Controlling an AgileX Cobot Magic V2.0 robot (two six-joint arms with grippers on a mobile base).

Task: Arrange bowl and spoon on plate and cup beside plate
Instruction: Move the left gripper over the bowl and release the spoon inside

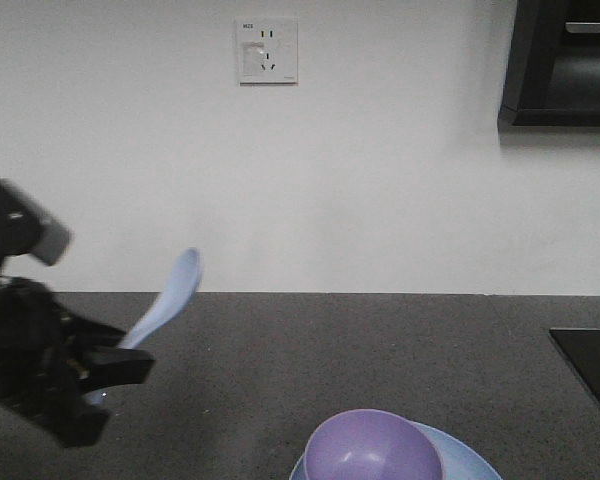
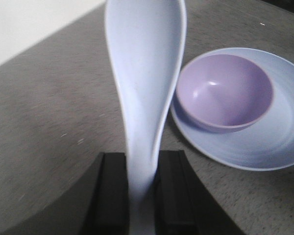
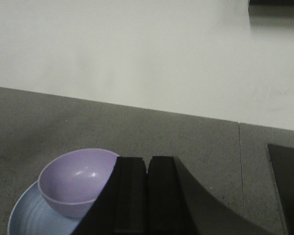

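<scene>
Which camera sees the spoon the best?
The left wrist view: the spoon fills the picture, its handle clamped in the left gripper. The front view shows it small, sticking up from that gripper. The right wrist view shows no spoon.

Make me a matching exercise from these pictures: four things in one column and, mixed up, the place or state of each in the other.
1. spoon
2. bowl
3. plate
4. right gripper

A. shut, empty
B. on the counter, under another thing
C. held by the left gripper, off the counter
D. lilac, standing on something wider

Pairs: 1-C, 2-D, 3-B, 4-A
</scene>
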